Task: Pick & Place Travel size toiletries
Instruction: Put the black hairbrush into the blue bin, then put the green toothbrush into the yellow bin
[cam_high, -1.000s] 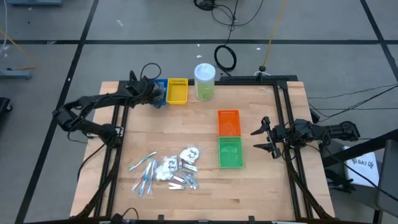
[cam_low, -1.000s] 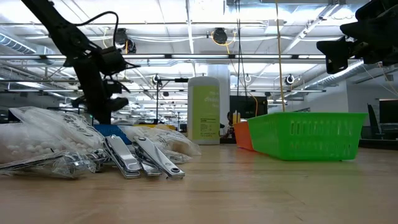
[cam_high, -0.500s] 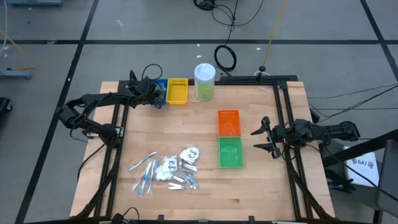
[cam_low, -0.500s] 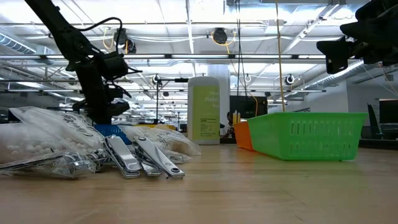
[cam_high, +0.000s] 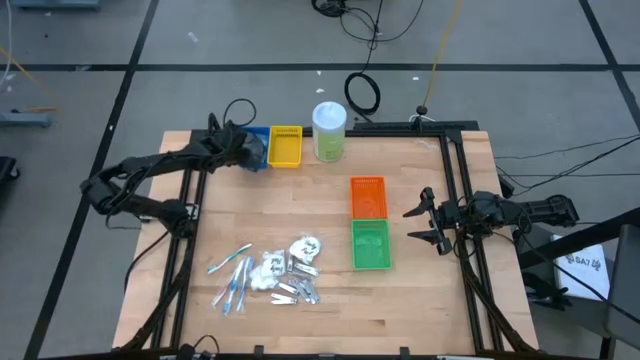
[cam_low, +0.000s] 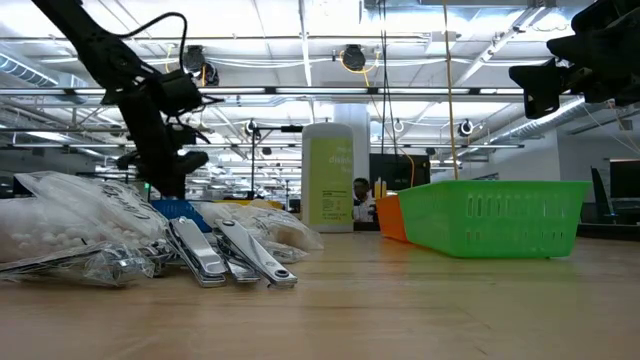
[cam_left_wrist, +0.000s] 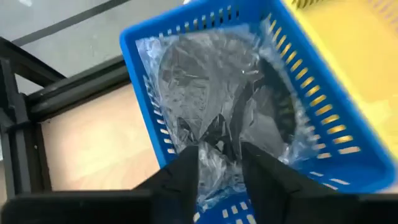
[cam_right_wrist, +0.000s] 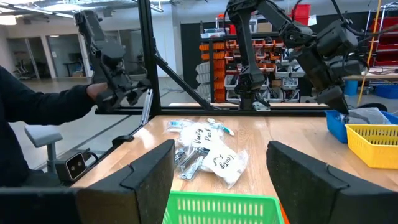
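At upper left, the left gripper (cam_left_wrist: 219, 163) is held over the blue tray (cam_left_wrist: 152, 74), fingers apart above wrapped dark pads (cam_left_wrist: 217, 93); the right gripper (cam_high: 424, 221) is parked open at right.

Grey tiled floor (cam_high: 80, 40); strip-lit ceiling (cam_low: 300, 40); orange-binned shelving (cam_right_wrist: 224, 68).

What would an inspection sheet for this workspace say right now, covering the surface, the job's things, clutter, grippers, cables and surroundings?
Surface: wooden table, bare in the middle.
Job's things: pile of toiletries near the front edge; dark round pads in clear wrap lie in the blue tray.
Clutter: yellow tray, orange tray, green tray, tall pale-green canister.
Grippers: left gripper over the blue tray, fingers slightly apart around the wrap; right gripper open, beside the green tray, holding nothing.
Cables: coiled cable on the floor behind the table.
Surroundings: a person's sleeve beyond the table.
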